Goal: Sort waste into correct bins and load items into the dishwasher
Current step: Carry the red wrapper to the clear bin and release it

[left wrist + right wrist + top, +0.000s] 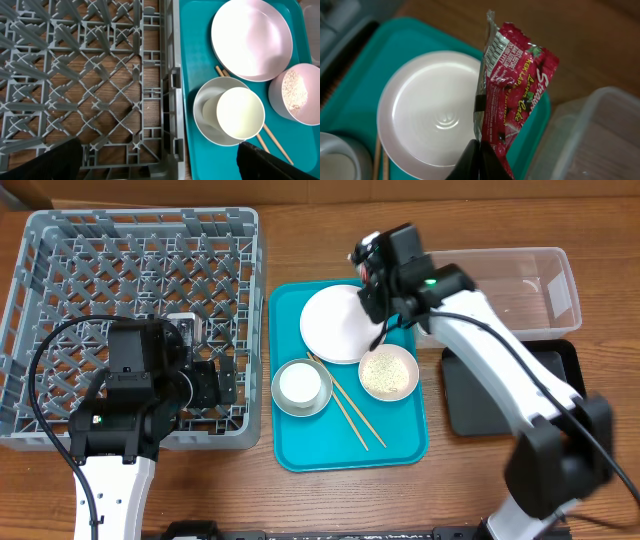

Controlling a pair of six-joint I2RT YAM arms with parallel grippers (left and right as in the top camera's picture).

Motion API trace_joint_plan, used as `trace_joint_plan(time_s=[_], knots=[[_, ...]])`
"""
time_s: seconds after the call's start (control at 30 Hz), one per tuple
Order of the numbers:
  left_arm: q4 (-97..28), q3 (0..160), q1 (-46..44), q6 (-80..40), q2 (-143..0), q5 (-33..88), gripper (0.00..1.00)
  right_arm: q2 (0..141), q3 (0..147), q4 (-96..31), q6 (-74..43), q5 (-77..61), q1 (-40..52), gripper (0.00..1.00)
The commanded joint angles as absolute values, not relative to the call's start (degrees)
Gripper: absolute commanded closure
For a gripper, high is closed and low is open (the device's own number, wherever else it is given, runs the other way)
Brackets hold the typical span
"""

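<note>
My right hand: pinched tight on the red wrapper, above the white plate, beside the clear tub.
My left hand: spread wide, holding nothing, over the grey rack.
Teal tray: plate, rice bowl, cup inside the metal bowl, chopsticks.

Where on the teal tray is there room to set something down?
Bare: the tray's front strip in front of the metal bowl and rice bowl, apart from chopstick tips, and its far left corner beside the plate. The middle is crowded; the right gripper holds a wrapper by the plate's edge.
</note>
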State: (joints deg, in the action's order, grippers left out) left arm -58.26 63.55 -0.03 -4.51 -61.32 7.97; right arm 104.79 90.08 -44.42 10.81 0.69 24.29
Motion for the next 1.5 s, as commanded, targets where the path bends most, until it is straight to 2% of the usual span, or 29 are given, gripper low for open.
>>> trace_joint_plan(time_s=[0.0, 0.2, 0.43, 0.47, 0.57, 0.7, 0.73, 0.8, 0.87, 1.17, 1.3, 1.47], knots=[[-58.0, 65.0, -0.4, -5.4, -61.5, 8.6, 0.00, 99.8, 91.6, -44.2, 5.9, 4.7, 21.7, 0.96], [-58.0, 65.0, -0.4, -5.3, -61.5, 8.6, 0.00, 99.7, 91.5, -46.9, -7.7, 6.3, 12.7, 0.96], [-57.8, 65.0, -0.4, -5.4, -61.5, 8.6, 0.00, 100.5, 90.5, -51.6, -9.0, 1.6, 5.6, 0.95], [-57.8, 65.0, -0.4, -5.4, -61.5, 8.6, 0.00, 100.6, 90.1, -52.1, -9.0, 1.6, 5.1, 0.92], [-57.8, 65.0, -0.4, -5.4, -61.5, 8.6, 0.00, 101.2, 90.0, -53.0, -9.0, 1.1, 4.4, 0.75], [-57.8, 65.0, -0.4, -5.4, -61.5, 8.6, 0.00, 101.4, 90.0, -53.1, -9.0, 1.1, 4.5, 0.76], [-57.8, 65.0, -0.4, -5.4, -61.5, 8.6, 0.00, 101.4, 90.0, -53.0, -9.0, 1.2, 4.5, 0.71], [-57.8, 65.0, -0.4, -5.4, -61.5, 8.6, 0.00, 101.2, 90.0, -53.2, -9.0, 1.2, 4.5, 0.51], [-57.8, 65.0, -0.4, -5.3, -61.5, 8.6, 0.00, 100.5, 90.2, -53.8, -9.0, 1.1, 4.5, 0.50], [-57.6, 65.0, -0.4, -5.3, -61.5, 8.6, 0.00, 93.6, 90.9, -62.6, -8.6, -8.7, 9.7, 0.50], [-57.6, 65.0, -0.4, -5.4, -61.5, 8.6, 0.00, 93.6, 89.6, -65.6, -8.6, -8.6, 15.3, 0.50], [-57.6, 65.0, -0.4, -5.4, -61.5, 8.6, 0.00, 93.7, 82.5, -62.1, -8.8, -8.4, 25.6, 0.50]])
